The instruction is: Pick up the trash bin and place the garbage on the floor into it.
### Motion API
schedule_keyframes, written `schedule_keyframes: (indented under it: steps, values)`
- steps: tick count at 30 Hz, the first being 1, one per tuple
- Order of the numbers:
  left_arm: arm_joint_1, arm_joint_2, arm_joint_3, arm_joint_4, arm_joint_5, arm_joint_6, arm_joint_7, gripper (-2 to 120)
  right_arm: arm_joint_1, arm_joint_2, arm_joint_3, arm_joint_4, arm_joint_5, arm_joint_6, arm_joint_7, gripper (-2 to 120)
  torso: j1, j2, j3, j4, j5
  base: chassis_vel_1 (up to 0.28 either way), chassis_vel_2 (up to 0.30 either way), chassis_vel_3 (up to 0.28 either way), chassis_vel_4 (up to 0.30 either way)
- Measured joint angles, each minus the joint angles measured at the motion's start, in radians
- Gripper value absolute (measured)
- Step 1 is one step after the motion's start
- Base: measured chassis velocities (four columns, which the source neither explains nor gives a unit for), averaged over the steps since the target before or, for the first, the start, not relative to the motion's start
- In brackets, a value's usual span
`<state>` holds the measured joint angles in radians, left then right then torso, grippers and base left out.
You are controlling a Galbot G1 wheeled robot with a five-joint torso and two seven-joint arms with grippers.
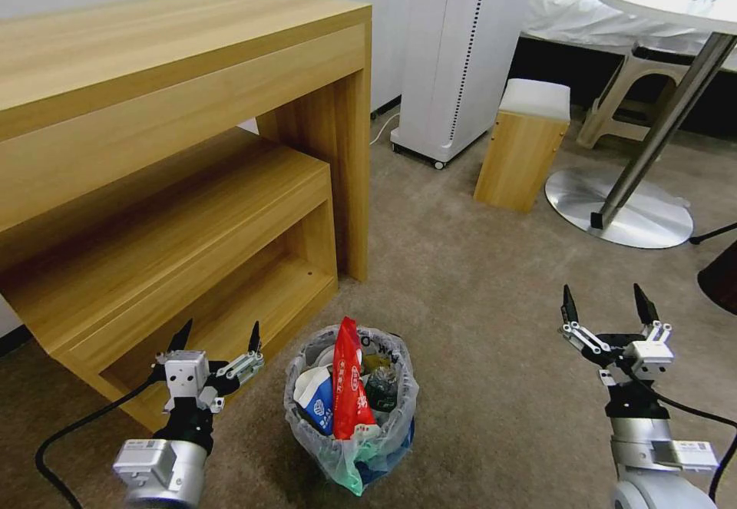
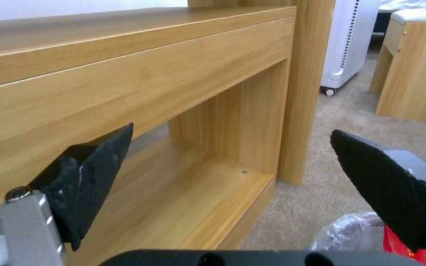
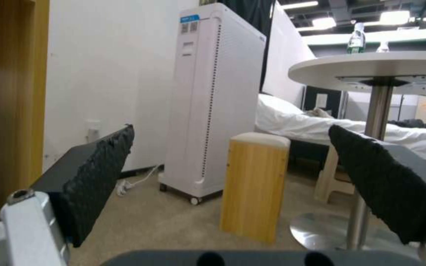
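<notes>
Both end effectors, left (image 1: pixel 217 334) and right (image 1: pixel 605 303), hover spread and empty. Trash bin (image 1: pixel 351 409) stands between them on floor (image 1: pixel 476 279), holding garbage (image 1: pixel 349 378); task appears essentially complete.

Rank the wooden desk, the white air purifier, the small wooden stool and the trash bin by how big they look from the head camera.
1. wooden desk
2. white air purifier
3. trash bin
4. small wooden stool
</notes>
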<state>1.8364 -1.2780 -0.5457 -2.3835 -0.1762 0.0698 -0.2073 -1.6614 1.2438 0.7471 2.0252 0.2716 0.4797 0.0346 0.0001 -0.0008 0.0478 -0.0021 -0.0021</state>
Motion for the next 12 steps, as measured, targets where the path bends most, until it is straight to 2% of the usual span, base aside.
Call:
schedule_keyframes:
  steps: [12]
  values:
    - [-0.001,0.000,0.000,0.000,0.000,0.000,0.001,100,0.000,-0.001,0.000,0.001,0.001,-0.001,-0.001,100,0.000,0.000,0.000,0.0000,0.0000,0.000,0.000,0.000,0.000]
